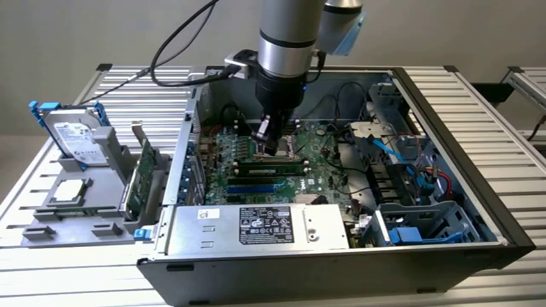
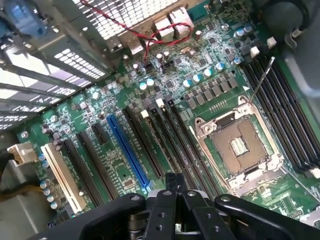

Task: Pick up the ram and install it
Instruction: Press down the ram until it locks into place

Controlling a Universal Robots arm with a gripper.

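The ram, a narrow green stick with dark chips, lies lengthwise in a memory slot on the motherboard inside the open computer case. My gripper hangs from the arm just above and behind it, over the CPU socket. The wrist view has the gripper pointing down at the board beside the empty CPU socket. Its jaws are together with nothing between them. It does not touch the ram.
Blue slots lie in front of the ram, then the power supply. Cables and drive bays crowd the case on the exterior view's right. Outside it, a grey fixture holds a hard drive, a CPU and a green expansion card.
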